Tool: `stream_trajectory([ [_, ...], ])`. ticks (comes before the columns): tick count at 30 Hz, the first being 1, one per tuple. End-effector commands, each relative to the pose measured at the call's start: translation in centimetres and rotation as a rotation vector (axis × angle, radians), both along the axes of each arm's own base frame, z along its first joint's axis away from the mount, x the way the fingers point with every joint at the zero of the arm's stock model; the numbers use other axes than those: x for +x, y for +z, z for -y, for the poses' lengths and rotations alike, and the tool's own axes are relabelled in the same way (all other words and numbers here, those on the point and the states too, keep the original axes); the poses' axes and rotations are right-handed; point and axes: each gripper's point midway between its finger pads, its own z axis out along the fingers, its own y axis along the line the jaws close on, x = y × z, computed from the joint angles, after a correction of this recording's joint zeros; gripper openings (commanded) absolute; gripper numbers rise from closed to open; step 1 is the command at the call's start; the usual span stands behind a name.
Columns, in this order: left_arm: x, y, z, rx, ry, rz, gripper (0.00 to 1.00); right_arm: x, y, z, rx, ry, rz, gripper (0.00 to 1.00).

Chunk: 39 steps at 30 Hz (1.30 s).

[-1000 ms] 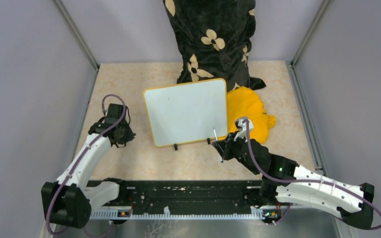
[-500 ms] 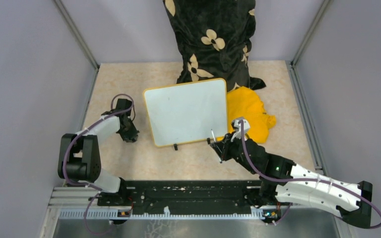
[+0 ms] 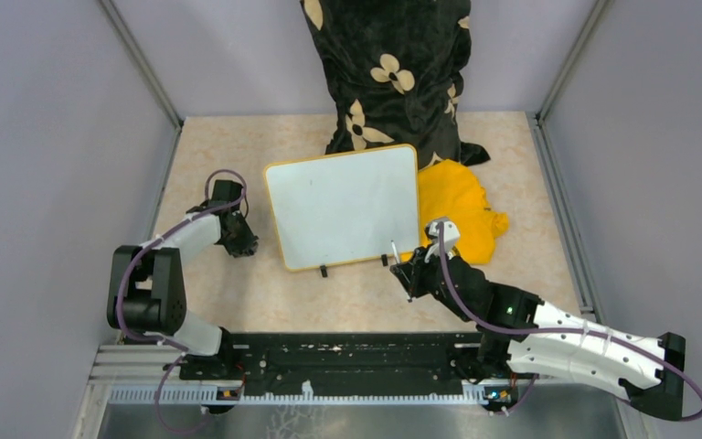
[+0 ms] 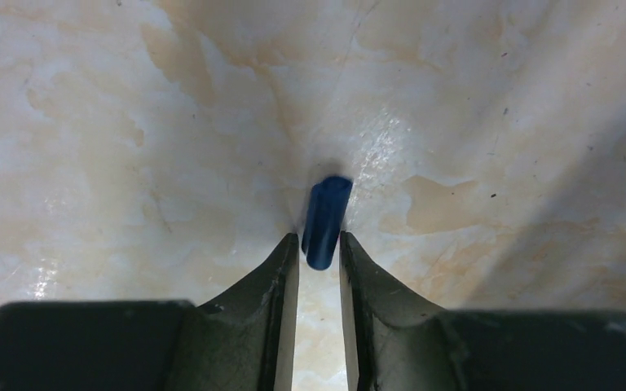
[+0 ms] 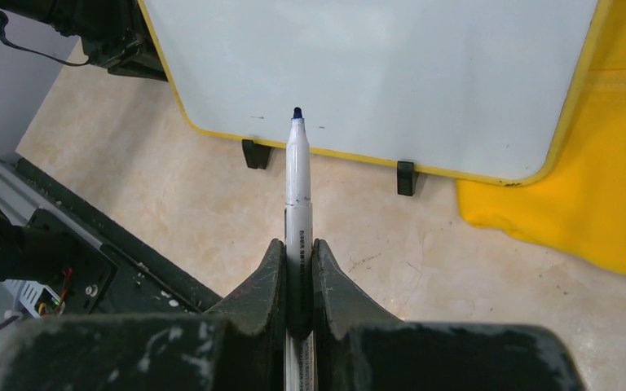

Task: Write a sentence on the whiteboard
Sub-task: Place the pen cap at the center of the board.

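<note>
The whiteboard [image 3: 343, 206] stands tilted in mid-table, white with a thin yellow frame, and its surface is blank; no blue sentence shows on it. My right gripper [image 3: 411, 271] is shut on a white marker [image 3: 396, 253] with its blue tip bare. It hovers just off the board's near right corner. In the right wrist view the marker [image 5: 297, 179] points at the board's near edge [image 5: 375, 73] from between my fingers [image 5: 298, 248]. My left gripper [image 3: 242, 245] sits low on the table left of the board, its fingers [image 4: 319, 240] open at a blue marker cap [image 4: 326, 212].
A yellow cloth [image 3: 462, 215] lies against the board's right side. A black flowered cloth [image 3: 388, 73] hangs at the back. Small black clips [image 3: 324, 271] stick out of the board's near edge. Grey walls close in both sides; a black rail [image 3: 347, 361] runs along the near edge.
My left arm has folded in, and its gripper has moved down and slightly right toward the board's left edge. The right gripper with the marker has barely shifted.
</note>
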Motion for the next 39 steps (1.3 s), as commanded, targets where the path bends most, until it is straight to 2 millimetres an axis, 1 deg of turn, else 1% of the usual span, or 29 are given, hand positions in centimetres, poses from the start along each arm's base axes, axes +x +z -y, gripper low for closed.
stream_trajectory([
  [1,-0.7,-2.0,0.5,-0.033,-0.002,-0.045,0.31,0.2,2.4,-0.4,0.055,-0.007,0.025,0.00],
  [6,-0.7,-2.1,0.5,-0.036,0.003,-0.047,0.33,0.1,2.3,-0.6,0.055,0.000,0.020,0.00],
  [11,-0.7,-1.8,0.3,-0.030,0.013,-0.035,0.34,0.1,2.4,-0.6,0.058,0.000,0.019,0.00],
  [13,-0.7,-1.4,0.0,-0.018,0.032,-0.026,0.39,0.0,2.3,-0.6,0.059,0.000,0.015,0.00],
  [15,-0.6,-0.6,-0.4,-0.004,0.055,0.002,0.48,0.0,2.3,-0.6,0.059,0.002,0.014,0.00],
  [18,-0.4,1.3,-1.3,0.033,0.099,0.066,0.62,-0.1,2.4,-0.6,0.060,0.006,0.013,0.00],
  [20,-0.2,3.3,-1.9,0.050,0.133,0.129,0.71,-0.1,2.5,-0.7,0.060,0.010,0.013,0.00],
  [21,-0.1,4.4,-2.1,0.056,0.149,0.163,0.75,-0.1,2.6,-0.7,0.060,0.012,0.014,0.00],
  [23,-0.1,7.3,-2.2,0.043,0.160,0.239,0.81,-0.1,2.9,-0.8,0.057,0.020,0.020,0.00],
  [25,0.1,10.9,-1.6,0.003,0.146,0.332,0.86,-0.2,3.3,-1.0,0.056,0.035,0.031,0.00],
  [27,0.5,15.0,-0.2,-0.068,0.073,0.477,0.89,-0.3,4.1,-1.3,0.072,0.057,0.054,0.00],
  [28,0.7,17.0,1.1,-0.121,-0.007,0.568,0.90,-0.4,4.6,-1.4,0.081,0.071,0.067,0.00],
  [29,0.6,19.1,3.0,-0.193,-0.118,0.663,0.91,-0.4,5.0,-1.6,0.091,0.086,0.082,0.00],
  [30,0.3,21.3,4.7,-0.260,-0.213,0.756,0.95,-0.6,5.5,-1.7,0.100,0.102,0.097,0.00],
  [31,-0.4,23.4,6.6,-0.331,-0.315,0.829,0.97,-0.7,6.1,-1.9,0.110,0.117,0.113,0.00],
  [32,-1.2,24.9,8.4,-0.395,-0.416,0.876,0.98,-0.8,6.6,-2.1,0.119,0.135,0.128,0.00],
  [34,-3.1,26.9,11.7,-0.535,-0.609,0.940,0.99,-1.1,7.5,-2.4,0.128,0.167,0.153,0.00],
  [36,-5.4,29.0,14.5,-0.667,-0.789,1.016,0.99,-1.3,8.2,-2.8,0.138,0.195,0.175,0.00],
  [37,-6.5,30.4,15.5,-0.711,-0.869,1.072,0.99,-1.4,8.5,-3.0,0.144,0.210,0.184,0.00],
  [39,-8.3,31.5,17.0,-0.762,-0.962,1.136,0.99,-1.6,9.0,-3.5,0.160,0.231,0.199,0.00],
])
